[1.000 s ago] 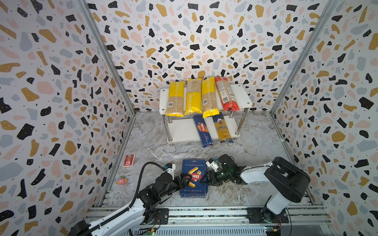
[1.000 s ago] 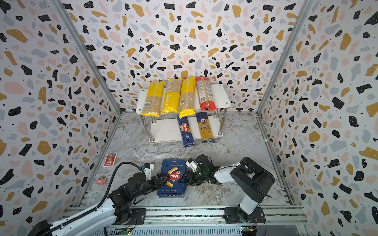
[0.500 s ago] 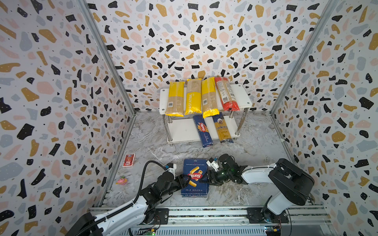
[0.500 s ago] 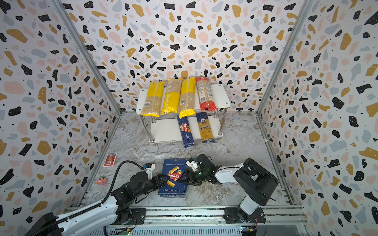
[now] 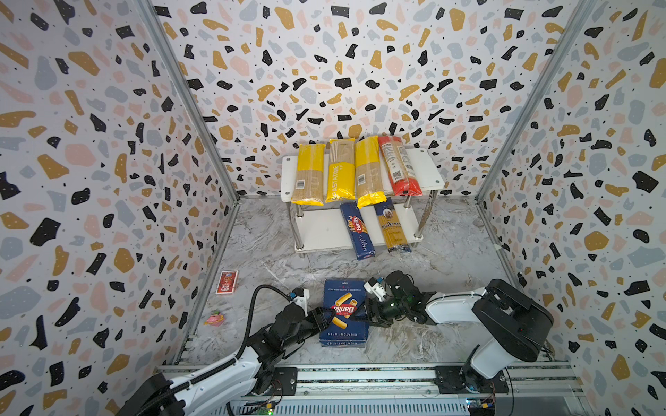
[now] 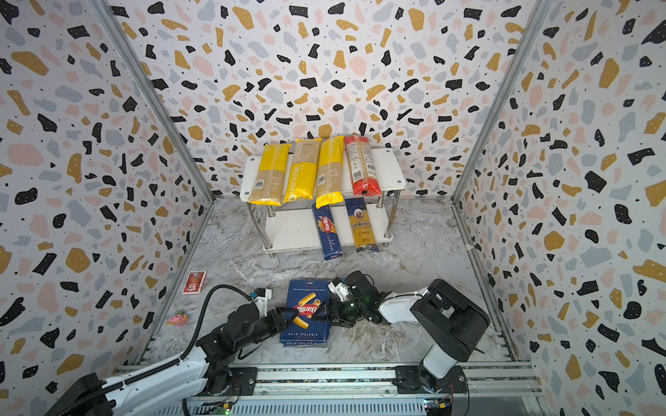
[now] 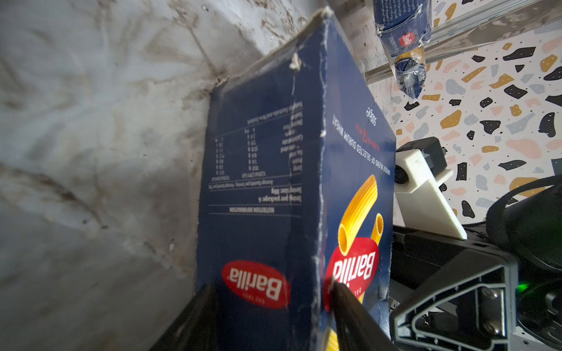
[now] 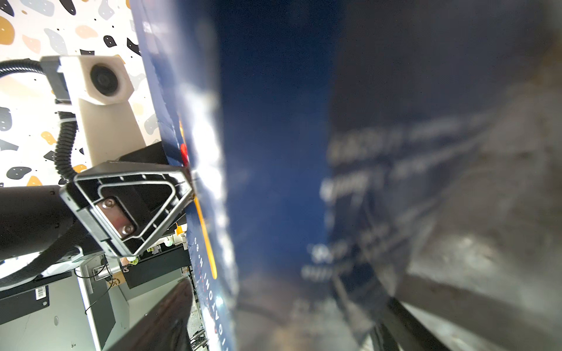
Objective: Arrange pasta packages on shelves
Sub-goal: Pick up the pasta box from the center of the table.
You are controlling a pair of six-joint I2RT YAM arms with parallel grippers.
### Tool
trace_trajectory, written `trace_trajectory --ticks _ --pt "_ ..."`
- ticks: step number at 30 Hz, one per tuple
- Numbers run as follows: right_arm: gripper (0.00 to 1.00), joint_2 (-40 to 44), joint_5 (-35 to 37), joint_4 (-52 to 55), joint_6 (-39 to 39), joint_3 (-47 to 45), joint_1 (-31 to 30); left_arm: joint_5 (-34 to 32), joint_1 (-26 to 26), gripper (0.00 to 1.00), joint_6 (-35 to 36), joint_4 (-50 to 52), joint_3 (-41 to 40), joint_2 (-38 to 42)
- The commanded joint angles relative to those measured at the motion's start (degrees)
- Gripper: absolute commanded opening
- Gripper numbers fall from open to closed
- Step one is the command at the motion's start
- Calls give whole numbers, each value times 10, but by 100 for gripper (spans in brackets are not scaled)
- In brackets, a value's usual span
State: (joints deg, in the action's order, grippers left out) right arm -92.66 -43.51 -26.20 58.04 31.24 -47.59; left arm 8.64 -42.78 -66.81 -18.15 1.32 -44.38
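**Operator:** What is the left hand doing?

**Tech:** Your left hand (image 7: 270, 291) is clamped on the left edge of the wide Barilla box (image 5: 344, 299). One finger lies on the printed top face and the other sits at the underside, against the worktop (image 5: 414, 345). A second ago its jaws stood wider; they have since closed onto the box.

**Operator:** And the right?

**Tech:** Your right hand (image 8: 286, 297) straddles the opposite edge of the same box with its jaws apart, wider than a second ago. The right wrist view is too blurred to confirm contact, so no grip is shown there. The box has shifted slightly to the right. It lies flat and face up between your two hands, at the near middle of the worktop.

**Operator:** Where is it relative to the shelves?

**Tech:** Well apart from them. The shelves (image 5: 425, 169) stand against the back wall, beyond both hands. The top board carries three yellow spaghetti bags (image 5: 340, 171) side by side, with a red-orange bag (image 5: 396, 165) just to their right. On the lower board a narrow Barilla box (image 5: 356, 230) and an ankara bag (image 5: 393, 227) lie side by side, their near ends projecting past the front edge. Near the left wall, a small red pack (image 5: 227, 281) and a pink object (image 5: 215, 319) lie on the worktop.
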Motion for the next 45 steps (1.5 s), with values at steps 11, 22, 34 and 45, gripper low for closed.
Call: trace_trajectory --ticks 11,22,34,45 --pt "87 5 -4 -40 -66 101 -80 202 -27 61 -12 -199 60 -29" --pt "72 -55 -59 -118 -28 103 -80 208 -27 77 4 -190 66 -25" --pt "56 -75 -151 -342 97 26 -29 174 -27 99 36 -87 73 16" --pt "55 -46 -153 -332 87 20 -26 152 -26 99 35 -69 54 36"
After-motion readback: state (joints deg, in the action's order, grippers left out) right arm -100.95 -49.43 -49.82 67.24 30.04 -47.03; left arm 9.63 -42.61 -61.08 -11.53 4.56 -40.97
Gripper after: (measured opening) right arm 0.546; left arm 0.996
